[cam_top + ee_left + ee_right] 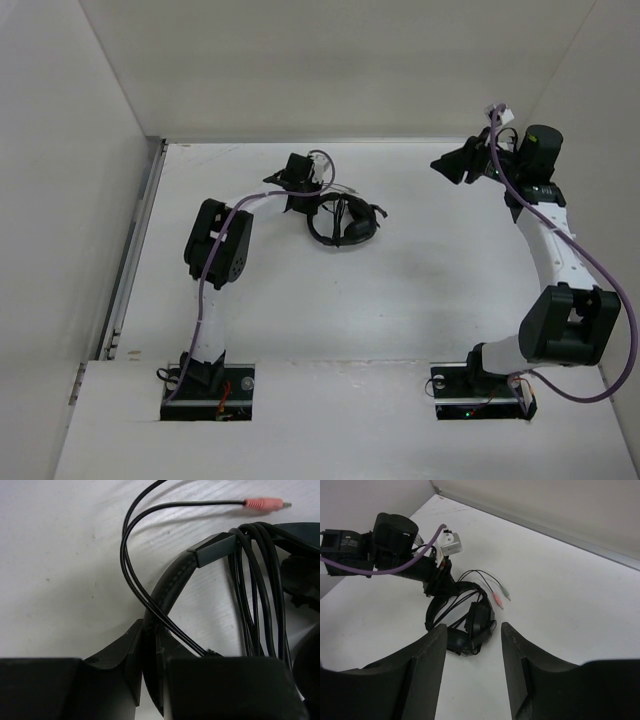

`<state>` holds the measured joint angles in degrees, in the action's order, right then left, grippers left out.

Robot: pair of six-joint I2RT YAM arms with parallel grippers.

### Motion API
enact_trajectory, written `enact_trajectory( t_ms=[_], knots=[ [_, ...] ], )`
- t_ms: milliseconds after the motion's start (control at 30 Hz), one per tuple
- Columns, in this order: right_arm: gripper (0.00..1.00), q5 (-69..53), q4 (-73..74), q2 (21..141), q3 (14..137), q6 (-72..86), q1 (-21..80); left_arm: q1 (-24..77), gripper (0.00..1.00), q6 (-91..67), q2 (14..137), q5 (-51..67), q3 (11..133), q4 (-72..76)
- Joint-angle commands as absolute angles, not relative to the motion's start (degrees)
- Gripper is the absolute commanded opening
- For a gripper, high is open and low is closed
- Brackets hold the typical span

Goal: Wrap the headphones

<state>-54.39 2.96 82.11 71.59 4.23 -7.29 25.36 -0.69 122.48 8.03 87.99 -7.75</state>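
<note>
The black headphones (345, 222) lie on the white table in the middle far area. Their thin cable is looped several times around the headband (172, 582), and a pink plug (262, 503) lies loose on the table. My left gripper (298, 188) is shut on the headband at its left end (150, 637), with two cable strands running past the fingers. My right gripper (452, 165) is open and empty, held high at the back right, far from the headphones. In its wrist view the headphones (480, 617) sit between its spread fingers (432, 650), with pink and green plugs (497, 600) beside them.
White walls enclose the table at the left, back and right. A metal rail (130, 250) runs along the left edge. Purple arm cables (590, 270) hang along both arms. The arm bases stand at the near edge.
</note>
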Motion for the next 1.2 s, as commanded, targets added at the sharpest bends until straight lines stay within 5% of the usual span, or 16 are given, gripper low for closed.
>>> enact_trajectory(
  t_ms=[0,167,433,1100,1167],
  knots=[
    [0.53,-54.40,1.14,79.45,71.02,4.57,-8.66,23.86,0.07,-0.88,122.78,8.09,93.42,-4.84],
    [0.53,-54.23,2.37,79.19,70.84,3.87,-9.45,22.81,0.22,-0.26,124.36,7.30,94.66,-4.66],
    [0.53,-52.82,3.96,79.80,70.75,1.93,-9.71,20.26,0.64,-0.26,121.39,8.17,92.03,-6.41],
    [0.54,-40.28,11.06,73.14,66.98,-3.77,-11.21,15.79,0.67,-4.05,90.82,17.32,81.22,-13.88],
    [0.55,-32.13,15.27,70.41,66.36,-5.97,-11.21,12.71,0.83,-0.99,86.50,14.69,79.81,-15.89]
  ],
)
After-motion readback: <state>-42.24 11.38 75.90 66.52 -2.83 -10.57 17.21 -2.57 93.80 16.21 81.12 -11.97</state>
